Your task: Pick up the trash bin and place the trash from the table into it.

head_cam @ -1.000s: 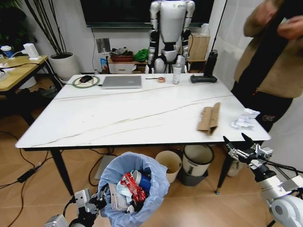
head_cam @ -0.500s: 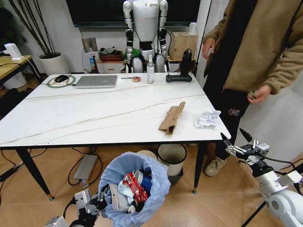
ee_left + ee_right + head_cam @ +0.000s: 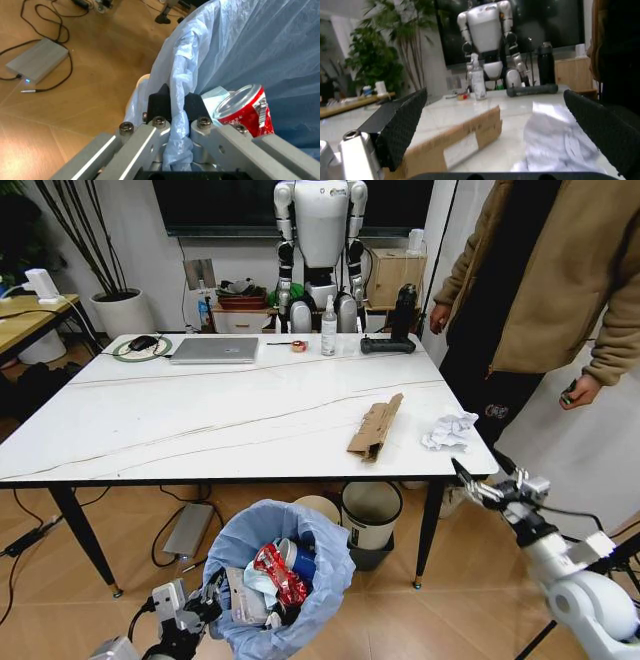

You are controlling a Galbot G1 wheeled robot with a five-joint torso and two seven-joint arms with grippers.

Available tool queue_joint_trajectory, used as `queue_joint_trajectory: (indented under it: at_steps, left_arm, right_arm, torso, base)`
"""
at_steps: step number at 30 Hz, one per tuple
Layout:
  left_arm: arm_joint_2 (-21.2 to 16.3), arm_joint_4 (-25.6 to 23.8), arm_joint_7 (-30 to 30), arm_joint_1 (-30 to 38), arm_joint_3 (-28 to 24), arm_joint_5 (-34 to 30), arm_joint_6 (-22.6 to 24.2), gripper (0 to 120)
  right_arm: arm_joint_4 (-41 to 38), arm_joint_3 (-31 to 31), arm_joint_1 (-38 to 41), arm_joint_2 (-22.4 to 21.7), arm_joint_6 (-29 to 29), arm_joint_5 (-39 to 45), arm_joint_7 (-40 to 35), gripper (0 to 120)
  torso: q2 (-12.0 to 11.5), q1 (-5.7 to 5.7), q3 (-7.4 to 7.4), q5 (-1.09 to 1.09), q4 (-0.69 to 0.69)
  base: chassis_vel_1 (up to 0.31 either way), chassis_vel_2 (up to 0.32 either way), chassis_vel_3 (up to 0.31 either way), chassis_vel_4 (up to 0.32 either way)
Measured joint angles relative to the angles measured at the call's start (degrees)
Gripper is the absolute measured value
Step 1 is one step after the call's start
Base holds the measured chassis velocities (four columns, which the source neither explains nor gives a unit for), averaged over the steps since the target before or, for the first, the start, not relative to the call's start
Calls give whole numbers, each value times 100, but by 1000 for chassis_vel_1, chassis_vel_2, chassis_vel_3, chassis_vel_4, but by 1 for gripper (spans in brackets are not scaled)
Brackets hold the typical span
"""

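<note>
My left gripper (image 3: 172,103) clenched on the trash bin (image 3: 283,582) rim below the table (image 3: 200,415), my right gripper (image 3: 483,477) spread wide, crumpled tissue (image 3: 449,430) and torn cardboard (image 3: 376,426) just ahead of it

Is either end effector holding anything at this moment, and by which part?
The left end effector is shut on the trash bin, pinching the blue bag at its rim. The right end effector is open and holds nothing, just off the table edge.
</note>
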State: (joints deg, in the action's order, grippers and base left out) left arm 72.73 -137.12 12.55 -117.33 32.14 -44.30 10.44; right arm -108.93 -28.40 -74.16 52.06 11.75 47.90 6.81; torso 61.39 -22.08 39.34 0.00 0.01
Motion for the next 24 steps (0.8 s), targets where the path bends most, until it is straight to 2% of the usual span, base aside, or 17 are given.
queue_joint_trajectory:
  at_steps: [3, 7, 11, 12, 13, 17, 19, 24]
  left_arm:
    - [64, -38, 2, -65, 59, 21, 1, 0]
    - [99, -65, 6, -106, 126, 17, 3, 0]
    - [3, -44, 23, -70, 195, -36, 29, 0]
    - [3, -44, 23, -70, 195, -36, 29, 0]
    - [-9, -35, 23, -85, 207, -48, 31, 0]
    - [92, -55, -5, -239, 272, -33, 21, 0]
    - [165, -97, -23, -291, 291, -2, 12, 0]
    - [272, -162, -38, -357, 370, 40, -2, 0]
  right_arm:
    - [21, 566, 731, -144, -257, 225, -426, 100]
    - [-13, 1017, 1151, -288, -479, 551, -563, 100]
    - [-415, 1320, 1448, -474, -1284, 877, -1350, 100]
    - [-415, 1320, 1448, -474, -1284, 877, -1350, 100]
    - [-538, 1405, 1559, -492, -1595, 948, -1732, 100]
    - [-727, 1806, 2074, -436, -2623, 1236, -2777, 100]
    - [-669, 2033, 2280, -367, -2883, 1360, -3047, 100]
    - [-395, 2386, 2519, -190, -3035, 1441, -3223, 100]
  torso:
    - [0, 0, 1, 0, 1]
    - [0, 0, 0, 0, 3]
    - [0, 0, 0, -3, -3]
    - [0, 0, 0, -3, -3]
    - [0, 0, 0, -2, -2]
    - [0, 0, 0, 0, -1]
    - [0, 0, 0, -1, 0]
    - [0, 0, 0, 0, 0]
  base:
    - [0, 0, 0, 0]
    - [0, 0, 0, 0]
    - [0, 0, 0, 0]
    - [0, 0, 0, 0]
    - [0, 0, 0, 0]
    - [0, 0, 0, 0]
    - [0, 0, 0, 0]
    - [0, 0, 0, 0]
